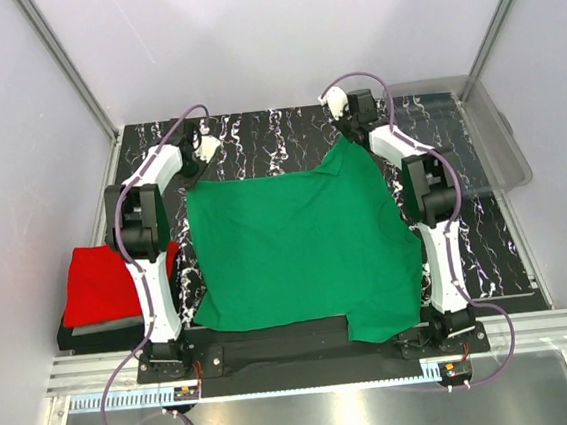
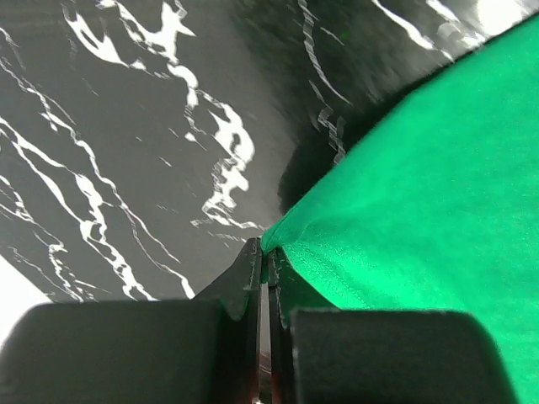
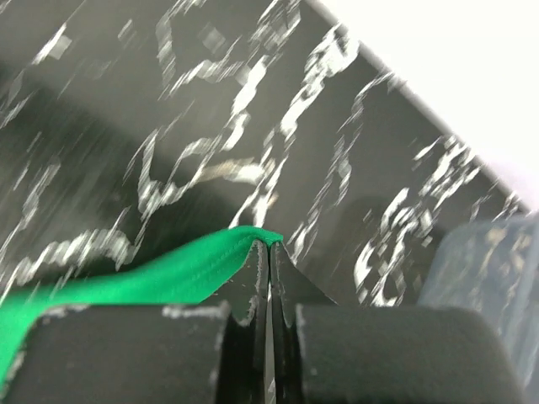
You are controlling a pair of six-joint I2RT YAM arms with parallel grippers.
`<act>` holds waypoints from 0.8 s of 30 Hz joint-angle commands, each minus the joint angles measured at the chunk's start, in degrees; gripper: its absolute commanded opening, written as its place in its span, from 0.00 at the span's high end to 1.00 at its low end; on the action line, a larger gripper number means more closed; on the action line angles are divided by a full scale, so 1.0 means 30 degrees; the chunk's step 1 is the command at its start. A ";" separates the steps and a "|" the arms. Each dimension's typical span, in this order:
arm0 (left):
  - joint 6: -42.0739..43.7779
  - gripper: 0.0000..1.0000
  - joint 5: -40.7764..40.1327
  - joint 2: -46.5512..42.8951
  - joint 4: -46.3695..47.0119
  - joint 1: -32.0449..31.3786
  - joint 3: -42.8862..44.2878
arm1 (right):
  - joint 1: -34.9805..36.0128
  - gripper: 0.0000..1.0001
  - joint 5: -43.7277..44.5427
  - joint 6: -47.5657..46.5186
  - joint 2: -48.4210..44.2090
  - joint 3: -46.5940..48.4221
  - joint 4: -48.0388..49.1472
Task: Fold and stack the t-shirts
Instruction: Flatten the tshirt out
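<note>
Now the left gripper [image 2: 265, 257] and the right gripper [image 3: 269, 248] each pinch a far corner of the green shirt [image 1: 297, 251].

The green shirt lies spread flat in the middle of the table [image 1: 256, 140], between the arms. Both sets of jaws are squeezed tight on a thin bit of cloth, the left at the far left corner, the right at the far right corner, which is drawn to a point. The red shirt [image 1: 104, 280] sits folded at the near left, on a grey shirt [image 1: 102, 328]. I think the cloth is light, soft and floppy, so it will sag and wrinkle. Corners and hems look like the best spots to hold, and both arms should move together.
</note>
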 commanded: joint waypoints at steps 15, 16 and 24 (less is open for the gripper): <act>-0.0518 1.00 -0.2932 0.4198 0.1966 0.0164 0.6285 | -0.0295 1.00 0.1893 0.1584 0.6107 1.0121 -0.0210; -0.0431 1.00 -0.2845 0.4315 0.1995 0.0164 0.6461 | -0.0295 1.00 0.1922 0.1439 0.6285 1.0329 -0.0270; -0.0078 1.00 -0.3077 0.5165 0.2873 0.0164 0.7751 | -0.0296 1.00 0.2389 0.1233 0.7953 1.3195 -0.0300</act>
